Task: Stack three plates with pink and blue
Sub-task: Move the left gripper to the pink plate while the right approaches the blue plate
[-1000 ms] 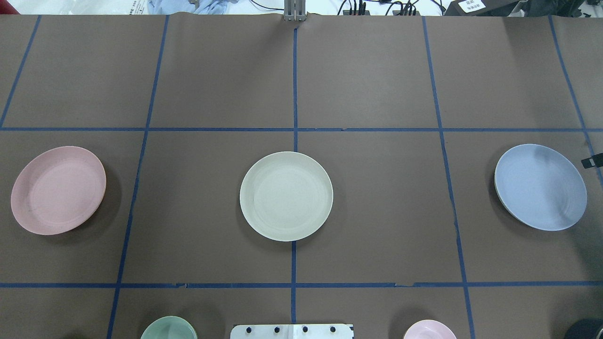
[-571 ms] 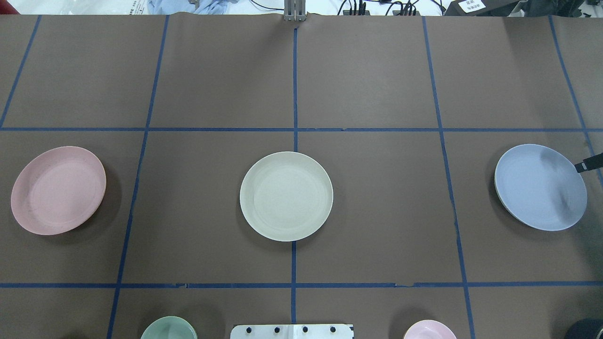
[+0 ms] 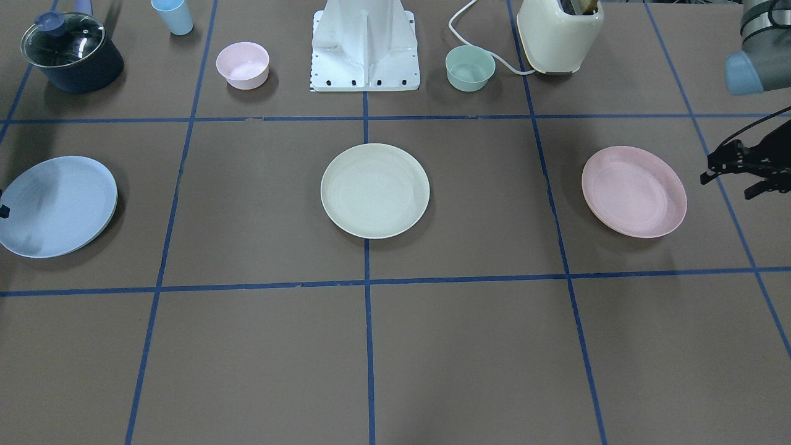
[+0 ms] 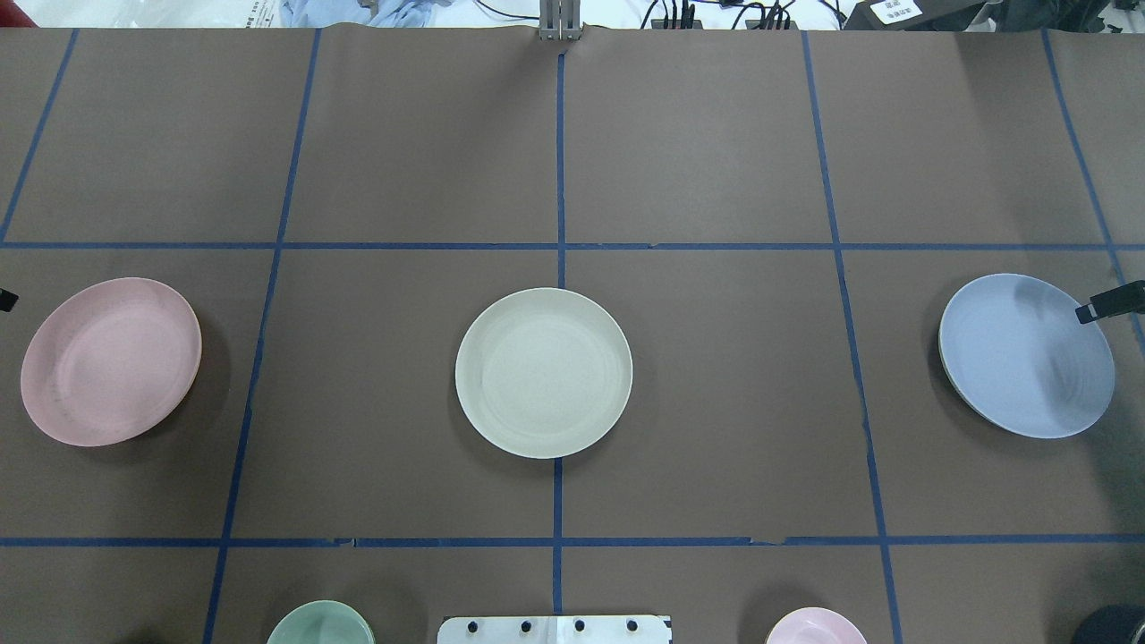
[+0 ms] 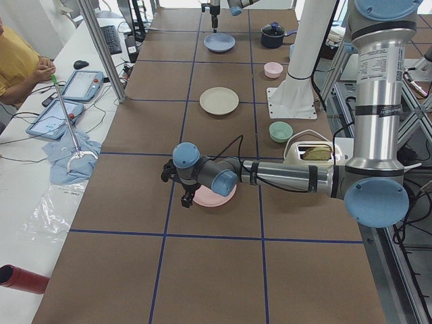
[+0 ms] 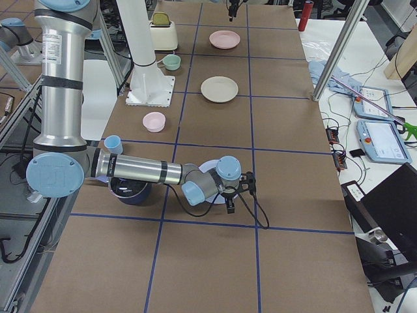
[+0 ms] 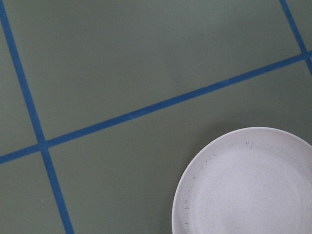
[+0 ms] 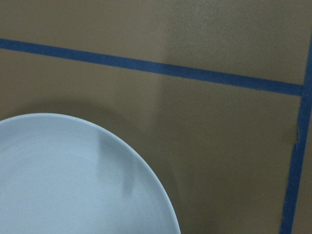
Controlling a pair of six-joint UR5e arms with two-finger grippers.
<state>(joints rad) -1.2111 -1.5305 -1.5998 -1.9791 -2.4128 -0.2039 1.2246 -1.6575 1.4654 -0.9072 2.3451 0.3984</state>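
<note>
Across the whole scene: brown paper-covered worktop [image 4: 716, 402], ruled into squares by blue tape [image 4: 561, 179]; a white bench [image 5: 27, 175] with tablets and a blue cloth runs along its far edge.

- White robot pedestal [image 3: 364, 43], middle of the robot-side edge.
- Cream toaster [image 3: 559, 34], robot-side edge, towards the left end.
- Dark lidded pot [image 3: 71, 52], robot-side right corner.
- Cream-white plate [image 4: 543, 372], centre of the worktop, lying flat.
- Pink plate [image 4: 110, 360], near the left end; blue plate [image 4: 1026, 355], near the right end (all three lie separately, none stacked).
- Pink bowl [image 3: 242, 64] and green bowl [image 3: 469, 67], either side of the pedestal.
- Light-blue cup [image 3: 173, 15], robot-side edge beside the pot.
- Left gripper [image 3: 726, 187], just outside the pink plate towards the left end, jaws spread, holding nothing.
- Right gripper [image 4: 1107, 306], one finger over the blue plate's outer rim; its jaws are apart.
</note>
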